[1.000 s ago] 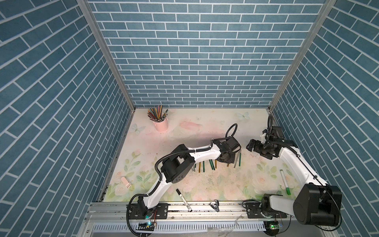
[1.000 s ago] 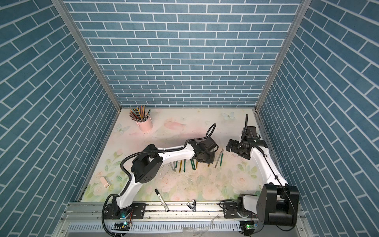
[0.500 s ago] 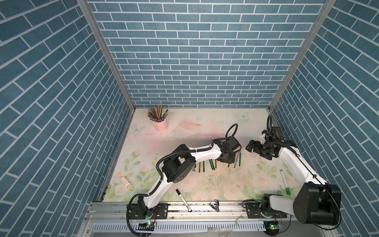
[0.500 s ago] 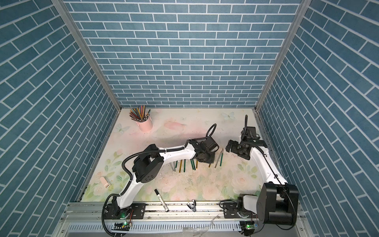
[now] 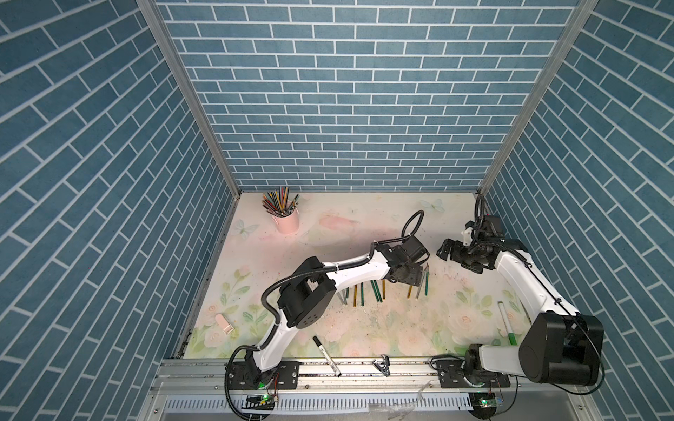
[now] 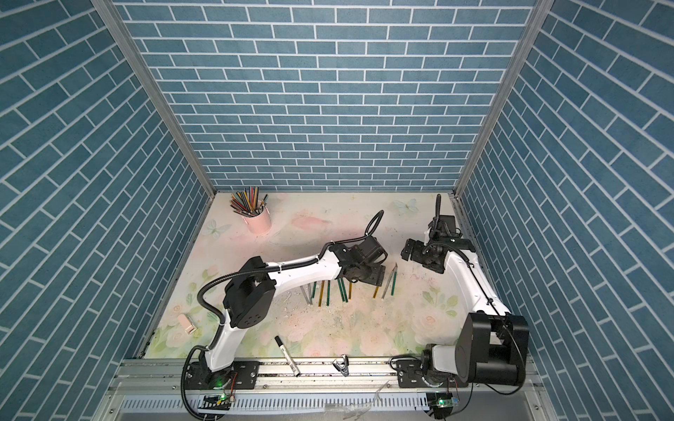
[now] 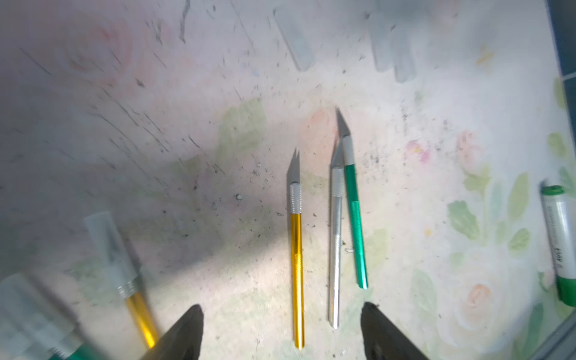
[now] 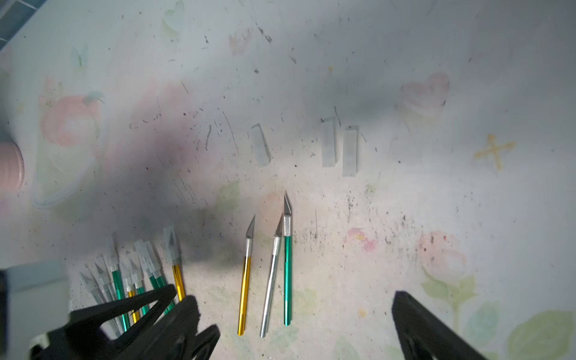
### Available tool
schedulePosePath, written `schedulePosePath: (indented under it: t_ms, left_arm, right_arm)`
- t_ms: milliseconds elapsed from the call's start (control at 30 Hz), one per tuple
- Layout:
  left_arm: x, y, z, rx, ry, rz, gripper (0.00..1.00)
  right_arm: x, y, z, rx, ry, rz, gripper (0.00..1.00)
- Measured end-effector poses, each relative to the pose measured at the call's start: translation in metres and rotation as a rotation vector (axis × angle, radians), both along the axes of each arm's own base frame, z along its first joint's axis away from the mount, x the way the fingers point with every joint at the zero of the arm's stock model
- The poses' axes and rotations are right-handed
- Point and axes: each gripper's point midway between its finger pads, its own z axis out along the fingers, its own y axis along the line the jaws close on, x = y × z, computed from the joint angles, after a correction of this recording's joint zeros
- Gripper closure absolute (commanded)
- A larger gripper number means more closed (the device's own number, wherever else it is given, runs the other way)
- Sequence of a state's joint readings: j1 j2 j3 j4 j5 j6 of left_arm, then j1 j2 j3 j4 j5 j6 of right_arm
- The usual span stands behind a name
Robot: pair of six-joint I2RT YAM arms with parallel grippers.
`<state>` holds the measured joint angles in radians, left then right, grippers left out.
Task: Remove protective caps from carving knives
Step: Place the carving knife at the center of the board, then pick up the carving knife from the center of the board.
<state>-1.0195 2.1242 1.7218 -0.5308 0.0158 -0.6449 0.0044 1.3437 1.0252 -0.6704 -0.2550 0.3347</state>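
Gold knife [image 7: 297, 249] flat, blade toward loose caps [image 7: 293, 40].

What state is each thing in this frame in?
left gripper: open, empty
right gripper: open, empty
gold knife: uncapped, lying flat
silver knife: uncapped, lying flat
green knife: uncapped, lying flat
loose caps: three, off the knives
remaining knives: capped, bunched
pink cup: upright, holding pencils
black marker: capped

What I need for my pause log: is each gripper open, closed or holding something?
Left gripper: open, holding nothing.
Right gripper: open, holding nothing.
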Motion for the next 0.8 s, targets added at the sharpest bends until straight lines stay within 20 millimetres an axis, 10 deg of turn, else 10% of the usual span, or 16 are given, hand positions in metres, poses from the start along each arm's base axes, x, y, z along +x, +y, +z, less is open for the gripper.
schedulePosePath:
  t_ms: [167, 500, 800]
  left_arm:
    - [0.007, 0.022, 0.026, 0.010, -0.046, 0.034, 0.01]
    - [-0.004, 0.076, 0.003, 0.189, -0.088, 0.043, 0.01]
    - [-0.003, 0.067, 0.004, 0.180, -0.097, 0.042, 0.01]
  right_arm:
    - [0.011, 0.001, 0.003, 0.005, -0.014, 0.001, 0.02]
    - [0.022, 0.010, -0.006, 0.066, -0.001, -0.013, 0.02]
    - [0.031, 0.017, -0.006, 0.108, -0.019, -0.004, 0.02]
